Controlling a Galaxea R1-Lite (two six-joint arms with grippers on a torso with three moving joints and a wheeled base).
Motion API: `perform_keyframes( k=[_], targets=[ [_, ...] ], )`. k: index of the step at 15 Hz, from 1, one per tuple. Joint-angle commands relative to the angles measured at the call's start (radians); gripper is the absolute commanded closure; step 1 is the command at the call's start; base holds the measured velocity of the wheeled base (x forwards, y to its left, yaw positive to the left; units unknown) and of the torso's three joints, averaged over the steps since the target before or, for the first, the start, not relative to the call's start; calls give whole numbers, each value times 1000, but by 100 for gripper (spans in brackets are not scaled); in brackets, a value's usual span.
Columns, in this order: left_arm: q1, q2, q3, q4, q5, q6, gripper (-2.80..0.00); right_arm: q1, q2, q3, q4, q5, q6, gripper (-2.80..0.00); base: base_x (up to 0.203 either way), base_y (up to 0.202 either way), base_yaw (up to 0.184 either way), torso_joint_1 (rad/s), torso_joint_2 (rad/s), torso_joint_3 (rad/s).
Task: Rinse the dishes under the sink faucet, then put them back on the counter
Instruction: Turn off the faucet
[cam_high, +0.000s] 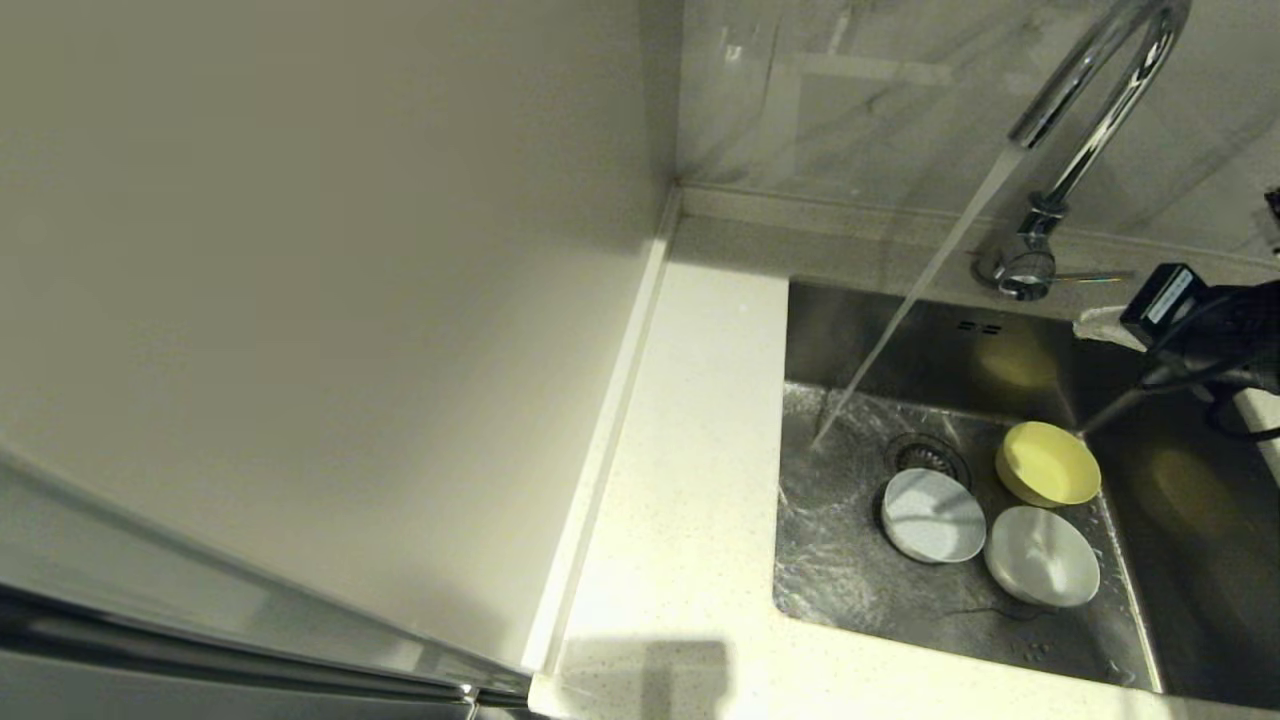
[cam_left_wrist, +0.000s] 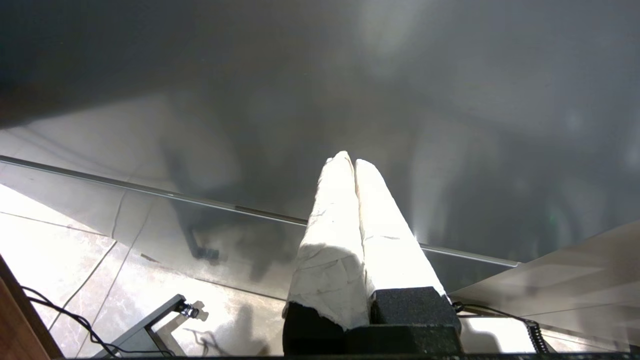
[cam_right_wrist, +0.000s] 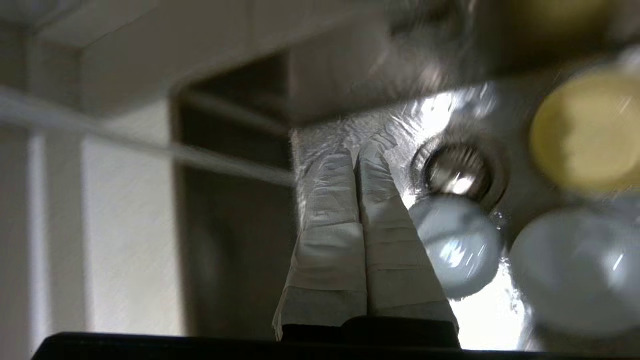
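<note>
The right gripper (cam_right_wrist: 356, 150) hangs over the sink (cam_high: 1130, 640) from its right side, its two white-wrapped fingers (cam_right_wrist: 327, 220) pressed flat together with nothing between them. In the head view only the arm's black wrist and a bit of the wrapped fingers show at the right edge, above the basin's back right part.

Below the fingertips lies the wet steel floor of the sink, and everything to be washed is down there. Just beside the tips is the round drain strainer (cam_high: 927, 457). Touching its near edge sits one white bowl (cam_high: 933, 515), tilted slightly. A second white bowl (cam_high: 1041, 556) lies right next to it, farther to the right, and the pale yellow bowl (cam_high: 1047, 463) sits behind that one, upright on its base beside the strainer. All three look empty apart from wet glints.

The chrome faucet (cam_high: 1075, 150) stands behind the gripper at the back of the sink, and water (cam_high: 915, 300) runs from it in a slanting stream (it lands on the sink floor left of the strainer, not on any bowl). The cream speckled counter (cam_high: 680, 480) stretches to the left of the sink, well apart from the gripper.

A small white label (cam_high: 1164, 297) is on the black wrist part, too small to read.

The left gripper (cam_left_wrist: 354, 161) is parked away from the sink, its wrapped fingers together, above a tiled floor.
</note>
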Motion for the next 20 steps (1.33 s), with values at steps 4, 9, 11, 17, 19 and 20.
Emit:
perform_keyframes(
  k=[4,9,11,17,19,20],
  targets=[
    [0,-3,0,0,1,0,0,0,88,-40,-191,-60,-37,0,0,0,0,0,0,0],
    [0,-3,0,0,1,0,0,-2,89,-41,-186,-60,-55,0,0,0,0,0,0,0],
    [0,-3,0,0,1,0,0,-3,99,-41,-186,-60,-63,0,0,0,0,0,0,0],
    [0,-3,0,0,1,0,0,-14,210,-72,-230,-110,-129,0,0,0,0,0,0,0],
    [0,-3,0,0,1,0,0,-25,243,-94,-281,-109,-121,0,0,0,0,0,0,0],
    [0,-3,0,0,1,0,0,-31,264,-106,-312,-109,-118,0,0,0,0,0,0,0]
  ],
)
